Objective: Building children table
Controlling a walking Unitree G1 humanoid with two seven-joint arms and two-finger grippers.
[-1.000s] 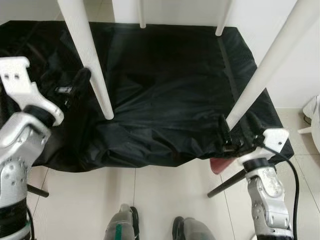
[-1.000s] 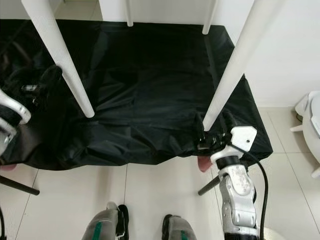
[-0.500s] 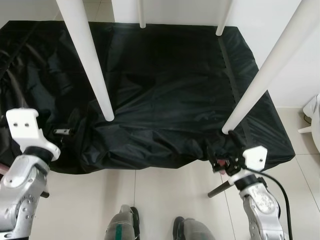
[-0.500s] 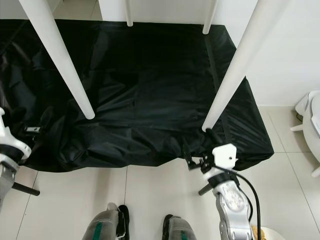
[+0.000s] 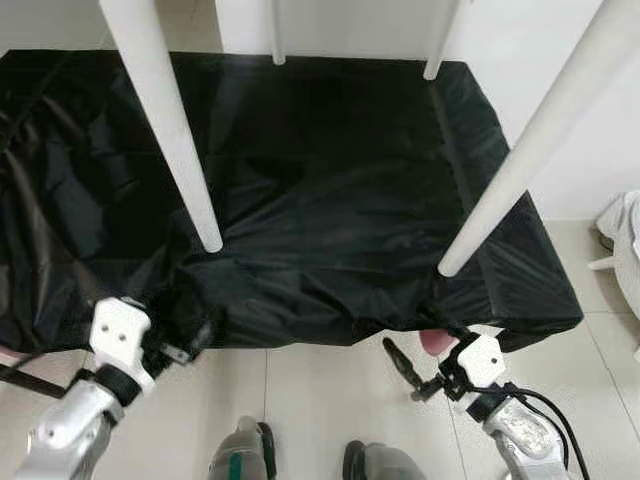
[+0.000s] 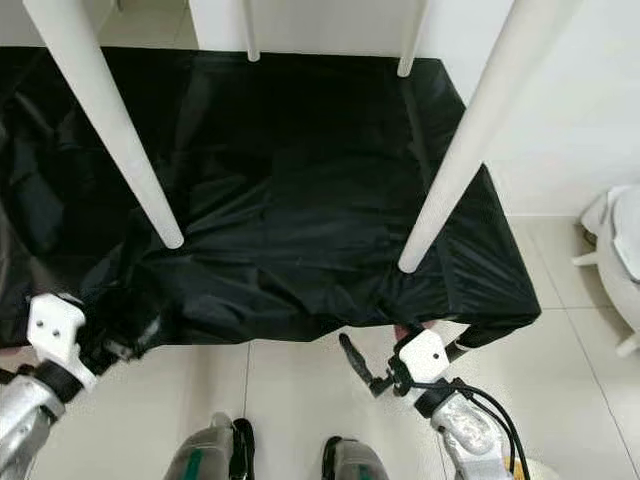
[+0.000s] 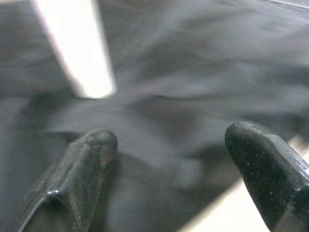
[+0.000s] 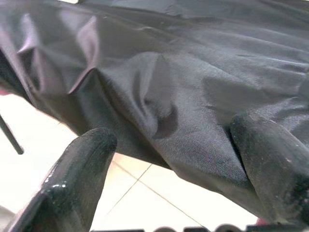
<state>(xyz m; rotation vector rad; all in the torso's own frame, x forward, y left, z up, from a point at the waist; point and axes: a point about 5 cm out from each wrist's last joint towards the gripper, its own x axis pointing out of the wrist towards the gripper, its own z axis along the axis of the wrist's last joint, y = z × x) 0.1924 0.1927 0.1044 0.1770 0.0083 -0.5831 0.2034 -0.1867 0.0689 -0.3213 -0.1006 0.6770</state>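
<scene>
Four white legs (image 5: 165,120) stand up from the black-draped surface (image 5: 330,180), frame centre: stiff, light, best gripped mid-shaft. Left pincer (image 5: 185,340) and right pincer (image 5: 410,370), both apart, show lower frame.

Left gripper (image 7: 169,145) seen along its own two black fingers (image 7: 82,169) — spread wide apart, with nothing between them. Beyond the fingertips lies a black cloth (image 7: 193,82), creased in soft folds and blurred throughout. A white table leg (image 7: 75,48) slants down onto the cloth and ends in a rounded tip just ahead of one finger. A pale strip (image 7: 227,212) beside the other finger is probably floor past the cloth's edge — too blurred to confirm.
</scene>
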